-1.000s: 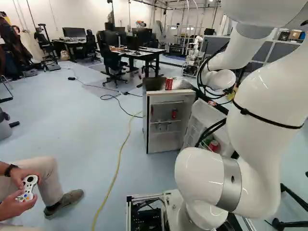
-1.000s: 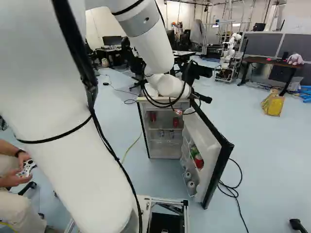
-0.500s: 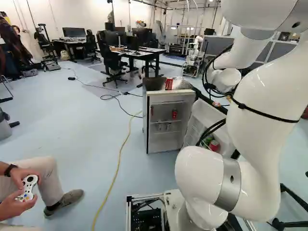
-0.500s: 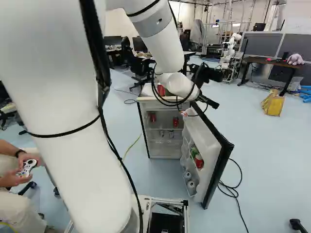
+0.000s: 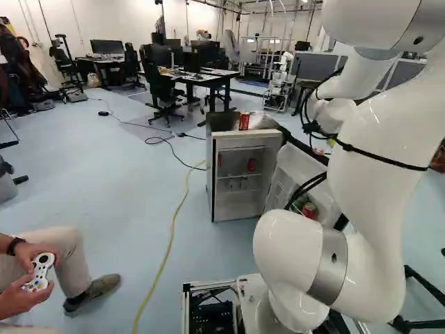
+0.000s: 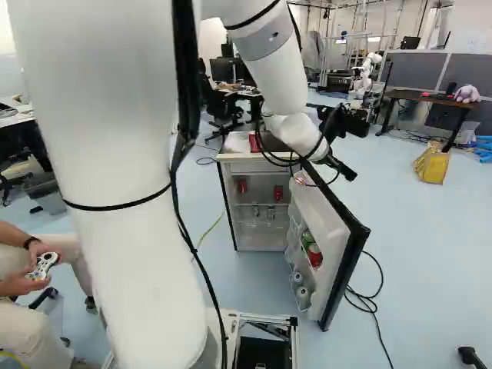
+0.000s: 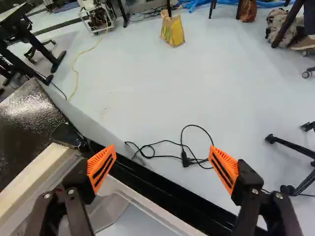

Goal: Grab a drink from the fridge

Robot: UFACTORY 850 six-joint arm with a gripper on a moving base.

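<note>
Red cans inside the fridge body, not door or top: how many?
2 visible in the fridge, in the right base view: one red can toward the left, another to its right. More may be hidden behind.

No lettering readable; marks on red can atop fridge too small.

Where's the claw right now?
It's open at the fridge door's upper edge, just outside the fridge: in the right base view, the claw is to the right of the cabinet, up by the top of the swung-open door.
</note>
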